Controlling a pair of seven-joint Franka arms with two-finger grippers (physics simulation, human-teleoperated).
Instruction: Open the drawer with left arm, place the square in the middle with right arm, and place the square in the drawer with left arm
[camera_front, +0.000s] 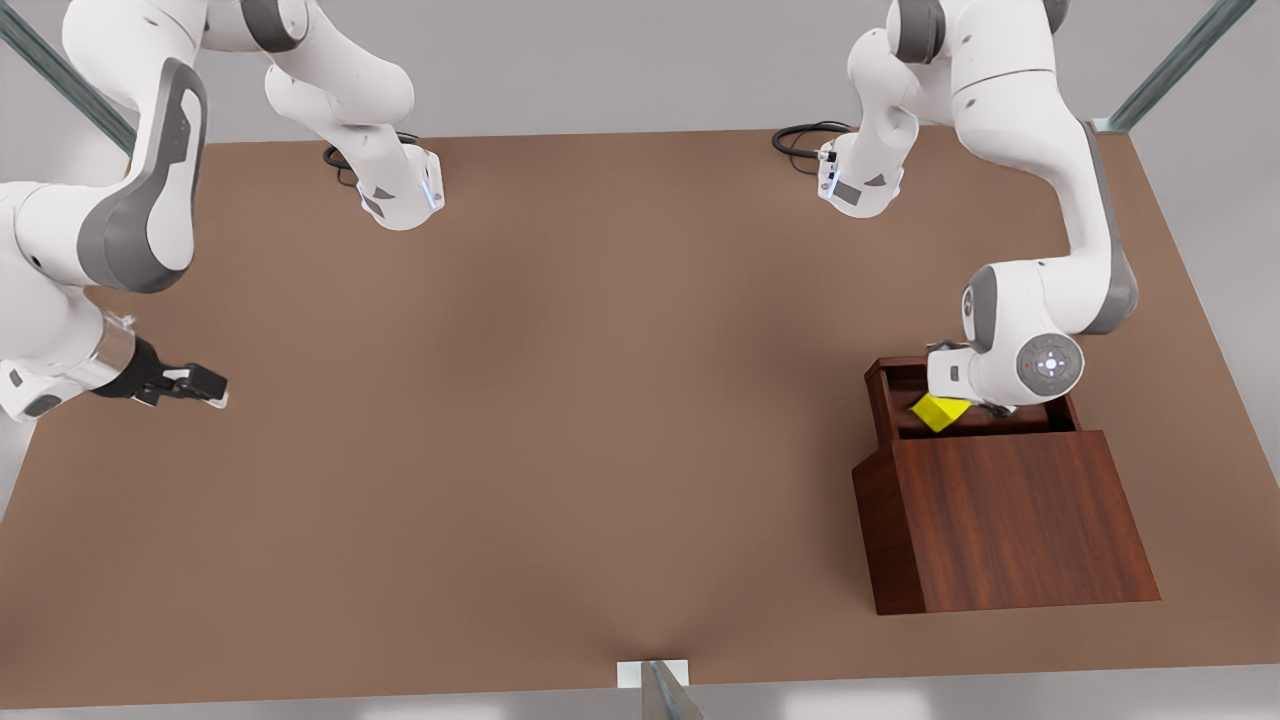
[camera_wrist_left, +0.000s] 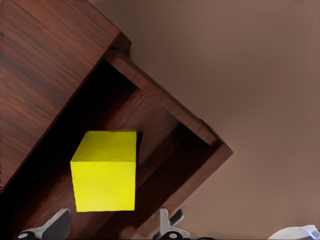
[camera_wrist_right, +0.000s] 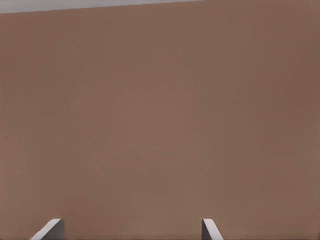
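The drawer (camera_front: 884, 398) stands pulled out from the dark wooden cabinet (camera_front: 1010, 520) on the front view's right. The yellow square (camera_front: 939, 411) is inside it, tilted. In the left wrist view the square (camera_wrist_left: 105, 171) sits over the drawer floor beside the drawer wall (camera_wrist_left: 165, 100). My left gripper (camera_front: 985, 405) hangs over the drawer, and its fingers (camera_wrist_left: 55, 226) stand wider apart than the square, open and apart from it. My right gripper (camera_front: 205, 385) waits open above the table at the front view's left, with nothing between its fingers (camera_wrist_right: 50, 229).
The brown tabletop (camera_front: 600, 400) stretches between the two arms. Both arm bases (camera_front: 400, 195) stand at the far edge with black cables beside them. A metal post (camera_front: 660, 690) rises at the near edge.
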